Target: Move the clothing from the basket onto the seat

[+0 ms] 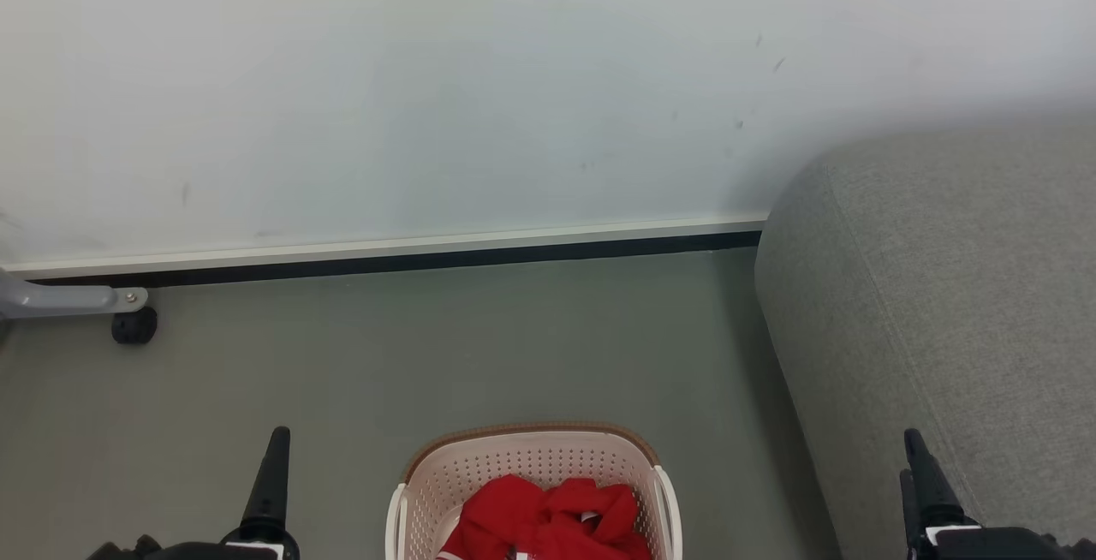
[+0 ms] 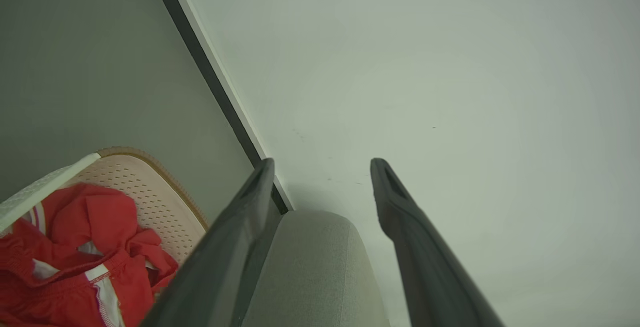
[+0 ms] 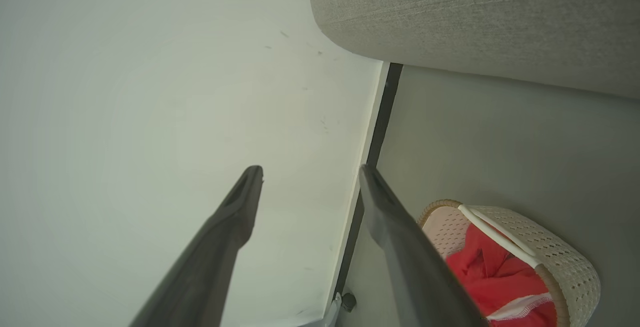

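Note:
The cream-white basket stands on the floor at the bottom middle of the head view, with the crumpled red clothing inside it. The grey seat rises to the right of the basket. My left gripper hangs left of the basket and my right gripper is in front of the seat's edge. In the left wrist view the left gripper is open and empty, with the basket, clothing and seat beyond it. The right gripper is open and empty, near the basket, clothing and seat.
A pale wall with a dark baseboard runs behind the basket. At the far left a grey metal leg with a black caster stands on the grey-green floor.

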Tool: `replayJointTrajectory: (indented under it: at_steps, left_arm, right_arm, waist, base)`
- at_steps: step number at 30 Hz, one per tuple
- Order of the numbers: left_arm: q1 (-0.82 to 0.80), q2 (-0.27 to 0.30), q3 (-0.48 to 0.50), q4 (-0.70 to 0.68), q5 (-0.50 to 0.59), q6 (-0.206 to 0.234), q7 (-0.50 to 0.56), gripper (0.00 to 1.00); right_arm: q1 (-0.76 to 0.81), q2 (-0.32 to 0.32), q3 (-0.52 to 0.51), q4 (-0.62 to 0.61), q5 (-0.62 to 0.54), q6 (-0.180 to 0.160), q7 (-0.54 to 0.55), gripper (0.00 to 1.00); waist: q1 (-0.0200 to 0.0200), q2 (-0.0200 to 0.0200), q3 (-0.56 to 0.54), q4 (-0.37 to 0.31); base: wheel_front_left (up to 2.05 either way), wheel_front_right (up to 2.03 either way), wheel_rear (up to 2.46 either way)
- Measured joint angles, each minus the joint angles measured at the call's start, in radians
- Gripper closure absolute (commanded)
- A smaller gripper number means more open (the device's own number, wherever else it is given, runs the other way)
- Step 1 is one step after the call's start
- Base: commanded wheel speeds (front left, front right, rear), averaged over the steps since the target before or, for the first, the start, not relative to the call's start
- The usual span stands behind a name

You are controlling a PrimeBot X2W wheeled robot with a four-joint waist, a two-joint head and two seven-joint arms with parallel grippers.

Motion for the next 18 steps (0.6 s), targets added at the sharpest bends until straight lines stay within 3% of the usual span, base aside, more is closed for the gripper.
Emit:
replayJointTrajectory:
  at_steps: [18]
  left_arm:
    - [0.002, 0.038, -0.061, -0.068, 0.318, 0.053, -0.063, 0.0]
  right_arm:
    - [-0.008, -0.019, 0.113, -0.053, -0.313, -0.041, -0.064, 0.0]
  waist:
    - [0.0, 0.0, -0.006, -0.01]
  base:
    - [0.0, 0.0, 0.0]
